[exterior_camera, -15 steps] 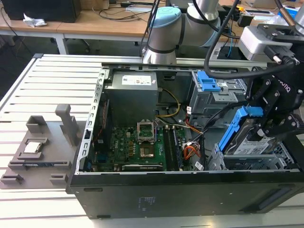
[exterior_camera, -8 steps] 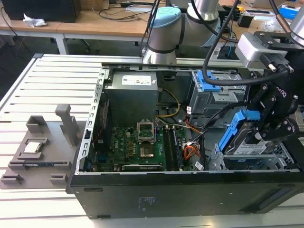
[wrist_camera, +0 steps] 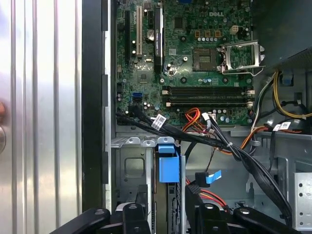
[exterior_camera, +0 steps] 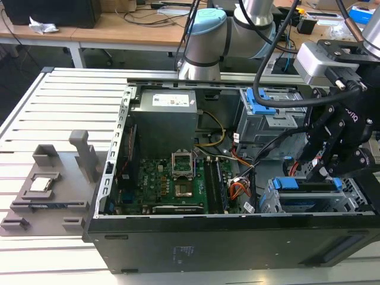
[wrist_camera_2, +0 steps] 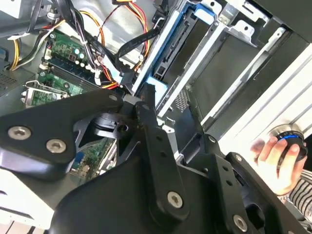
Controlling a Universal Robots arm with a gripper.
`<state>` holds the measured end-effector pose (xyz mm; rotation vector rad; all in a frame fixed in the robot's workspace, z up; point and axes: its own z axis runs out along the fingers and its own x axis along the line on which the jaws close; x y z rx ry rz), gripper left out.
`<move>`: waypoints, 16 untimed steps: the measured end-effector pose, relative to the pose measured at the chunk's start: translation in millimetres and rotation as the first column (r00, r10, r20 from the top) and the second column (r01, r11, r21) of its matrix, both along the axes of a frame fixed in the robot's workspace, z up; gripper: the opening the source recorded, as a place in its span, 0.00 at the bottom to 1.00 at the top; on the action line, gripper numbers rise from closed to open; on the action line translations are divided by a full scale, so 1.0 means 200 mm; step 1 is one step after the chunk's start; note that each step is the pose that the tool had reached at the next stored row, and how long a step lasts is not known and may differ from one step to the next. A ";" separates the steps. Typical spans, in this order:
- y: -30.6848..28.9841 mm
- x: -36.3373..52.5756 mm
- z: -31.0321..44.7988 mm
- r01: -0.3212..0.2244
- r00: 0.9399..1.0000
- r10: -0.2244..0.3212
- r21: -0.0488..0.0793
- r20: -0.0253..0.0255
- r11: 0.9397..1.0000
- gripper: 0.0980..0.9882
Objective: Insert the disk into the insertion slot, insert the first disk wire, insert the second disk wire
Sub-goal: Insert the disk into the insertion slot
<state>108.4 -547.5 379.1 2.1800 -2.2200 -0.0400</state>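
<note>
Currently | one disk (wrist_camera: 168, 168) in one insertion slot (wrist_camera: 130, 168); jaws over it | apart, not clamped

In the exterior view you are looking down on the open black computer case (exterior_camera: 178, 249), mid-frame. Both wrist views are looking closely inside, sharing the green motherboard (wrist_camera: 195, 53) and low grey metal insertion slot (wrist_camera: 129, 168).

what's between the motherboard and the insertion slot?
Between the motherboard and the insertion slot, a black cable bundle with orange-red wires crosses, seen in the first wrist view.
</note>
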 end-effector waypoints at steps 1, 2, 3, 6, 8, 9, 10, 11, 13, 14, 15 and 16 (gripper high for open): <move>0.000 0.000 0.000 0.000 1.000 0.000 0.000 0.000 1.000 0.38; 0.000 0.000 0.000 0.000 1.000 0.000 0.000 0.000 1.000 0.38; 0.000 0.000 0.000 0.000 1.000 0.000 0.000 0.000 1.000 0.38; 0.000 0.000 -0.001 0.000 1.000 0.000 0.000 0.000 1.000 0.22; 0.000 0.000 -0.001 0.000 1.000 0.000 0.000 0.000 1.000 0.08; 0.000 0.000 -0.001 0.000 1.000 0.000 0.000 0.000 1.000 0.01; 0.000 0.000 -0.002 0.000 1.000 0.000 0.000 0.000 1.000 0.01; 0.000 0.000 -0.002 0.000 1.000 0.000 0.000 0.000 1.000 0.01; 0.000 0.000 -0.002 0.000 1.000 0.000 0.000 0.000 1.000 0.01; 0.000 0.000 -0.002 0.000 1.000 0.000 0.000 0.000 1.000 0.01; 0.000 0.000 -0.003 0.000 1.000 0.000 0.000 0.000 1.000 0.01; 0.000 0.000 -0.003 0.000 1.000 0.000 0.000 0.000 1.000 0.01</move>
